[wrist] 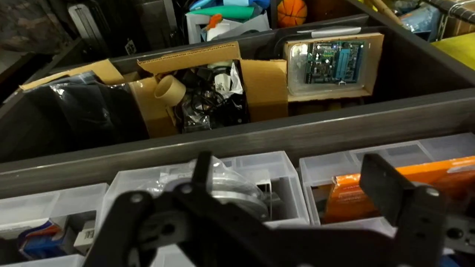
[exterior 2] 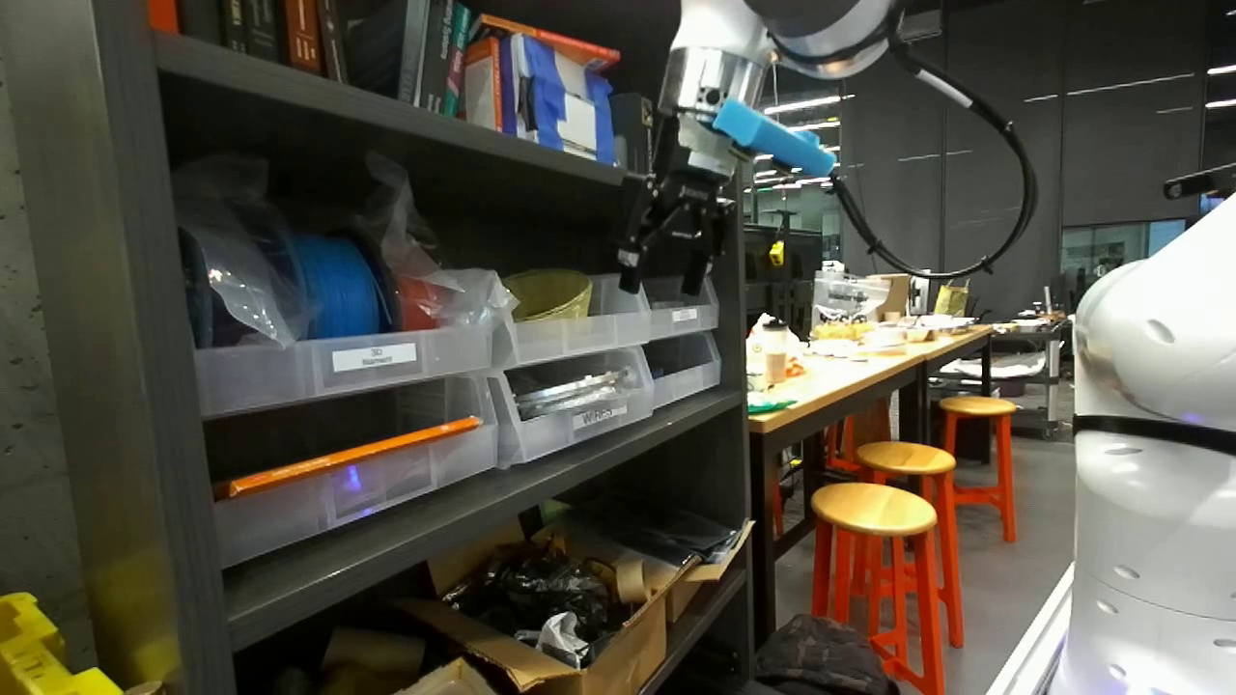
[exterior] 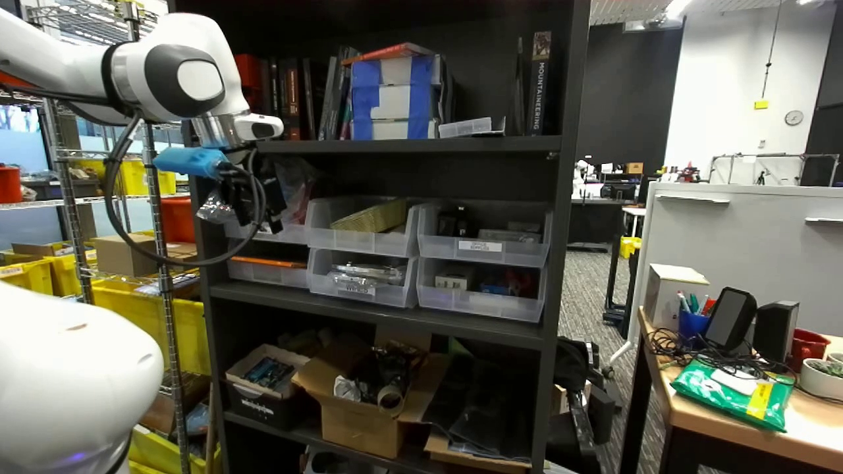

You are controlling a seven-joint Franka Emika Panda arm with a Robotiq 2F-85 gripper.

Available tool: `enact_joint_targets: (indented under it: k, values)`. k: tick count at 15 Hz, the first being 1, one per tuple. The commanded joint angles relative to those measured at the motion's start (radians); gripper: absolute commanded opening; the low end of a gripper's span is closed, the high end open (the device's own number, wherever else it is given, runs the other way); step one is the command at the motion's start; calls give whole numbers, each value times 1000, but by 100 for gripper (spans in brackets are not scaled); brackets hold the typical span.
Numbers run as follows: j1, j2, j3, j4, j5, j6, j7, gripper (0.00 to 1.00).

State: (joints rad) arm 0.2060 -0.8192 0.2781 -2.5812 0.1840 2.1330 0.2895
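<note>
Hold the gripper (exterior 2: 661, 285) steady, with jaws wide apart and nothing between them, and clear the thin rims of the translucent plastic bins (exterior 2: 584, 340) beyond it by moving slowly. Notice below it a shiny, film-wrapped, rounded bundle (wrist: 235, 185) in one bin, a flat, glossy orange slab (wrist: 345, 196) in the next, and beyond it a yellowish, woven-looking basket (exterior 2: 555, 301).

Exterior views share shelving (exterior: 395, 318), wrist view downward

The black two-fingered tool (exterior 2: 661, 282) looks matt, the translucent open-fronted bins (exterior: 369, 244) smooth plastic, the dark grey shelf (wrist: 259, 138) dull and streaked, and the brown open box (wrist: 264, 89) corrugated cardboard.
</note>
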Motion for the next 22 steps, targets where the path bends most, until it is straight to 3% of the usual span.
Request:
enact_joint_targets:
  k: [1,11,19,22]
  values:
    - [18,-70,-18,12,19,-7,-12,100]
    - [-17,-138,3,55,2,118,11,100]
    - [25,-135,-20,106,20,149,-45,100]
    - [-32,-157,22,138,-42,262,-28,100]
